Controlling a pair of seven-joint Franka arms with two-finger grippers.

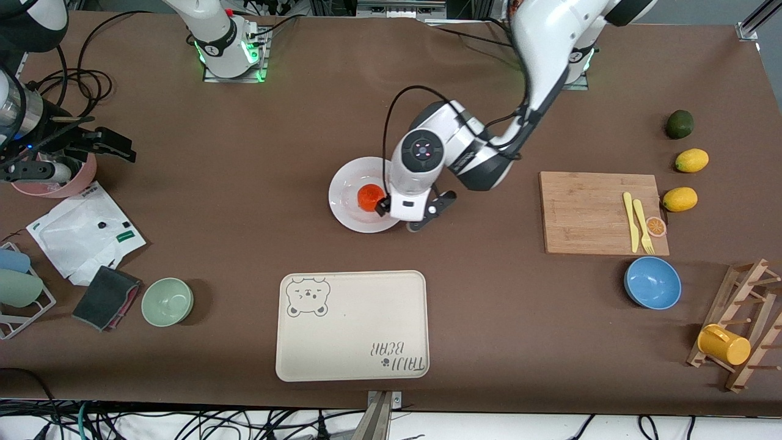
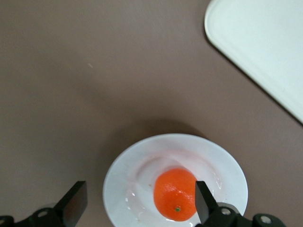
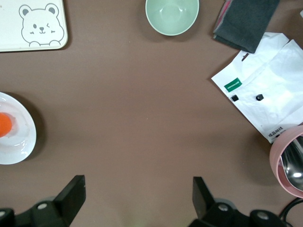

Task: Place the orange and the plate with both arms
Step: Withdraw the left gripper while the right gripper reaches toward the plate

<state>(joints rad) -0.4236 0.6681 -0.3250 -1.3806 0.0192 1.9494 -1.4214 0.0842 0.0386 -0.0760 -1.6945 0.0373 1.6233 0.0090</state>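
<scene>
Left wrist view shows the left gripper [image 2: 137,204] hanging over the plate [image 2: 128,172] with its fingers spread wide and holding nothing; one finger stands just beside the orange [image 2: 174,195], which rests in the plate's well. The plate lies near the middle of the tabletop, farther from the front camera than the bear tray [image 1: 351,327]. The right gripper [image 3: 137,201], fingers also spread and empty, waits at the right arm's end of the tabletop. The orange seems placed; the plate likely is too.

Glossy white plate [image 2: 118,184]; dimpled, shiny orange [image 2: 174,194]; matt brown table cover [image 1: 244,153]; wooden cutting board [image 1: 586,214].
</scene>
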